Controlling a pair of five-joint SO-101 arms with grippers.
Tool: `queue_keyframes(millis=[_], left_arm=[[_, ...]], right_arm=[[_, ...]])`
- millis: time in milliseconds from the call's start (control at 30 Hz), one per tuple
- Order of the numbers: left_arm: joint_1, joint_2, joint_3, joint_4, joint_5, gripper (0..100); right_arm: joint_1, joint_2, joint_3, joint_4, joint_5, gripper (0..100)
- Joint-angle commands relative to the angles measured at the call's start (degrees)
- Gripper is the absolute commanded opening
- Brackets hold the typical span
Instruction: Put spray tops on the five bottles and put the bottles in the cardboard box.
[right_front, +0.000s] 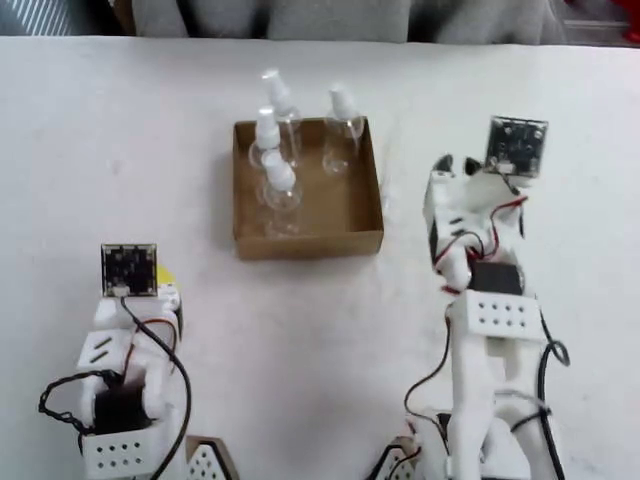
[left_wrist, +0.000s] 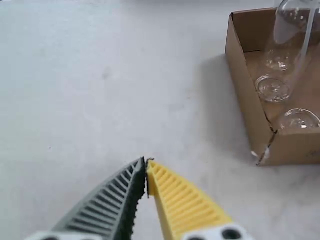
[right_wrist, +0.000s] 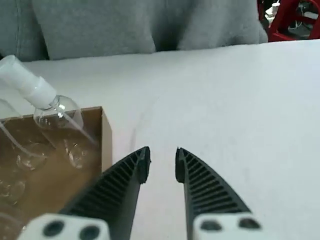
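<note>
The cardboard box (right_front: 360, 236) stands at the table's middle with several clear bottles (right_front: 283, 190) upright inside, each with a white spray top. My left gripper (left_wrist: 146, 169) is shut and empty, low over bare table near the front left, well short of the box (left_wrist: 248, 102). Its yellow finger (right_front: 166, 284) peeks out under the wrist camera. My right gripper (right_wrist: 161, 161) is open by a narrow gap with nothing in it, just right of the box wall (right_wrist: 106, 137). A capped bottle (right_wrist: 56, 109) leans in that corner. In the high view the right gripper (right_front: 444, 170) sits beside the box's right side.
White tabletop (right_front: 120, 140) lies all around the box. Grey cloth (right_wrist: 150, 25) hangs behind the far table edge, and red objects (right_wrist: 290, 17) stand at the back right. Both arm bases and cables (right_front: 490, 380) sit along the front edge.
</note>
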Motion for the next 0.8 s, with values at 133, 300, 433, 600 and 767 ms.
queue_keyframes(millis=[133,300,433,600,767], left_arm=[[-0.57,0.13,-0.09,0.09,-0.70,2],[-0.57,0.13,-0.09,-0.09,-0.70,2],[-0.57,0.22,-0.09,-0.26,-0.70,2],[-0.04,0.22,-0.09,-0.26,-0.70,2],[0.75,0.22,-0.09,-0.26,-0.70,2]], right_arm=[[-2.77,19.56,-17.93,7.78,0.26,6.3],[-3.12,33.01,-29.10,11.82,0.18,6.3],[-3.12,42.51,-37.80,15.78,0.18,6.3],[-4.44,52.44,-47.12,20.79,0.18,6.4],[-6.90,57.01,-53.10,26.15,-4.22,6.4]])
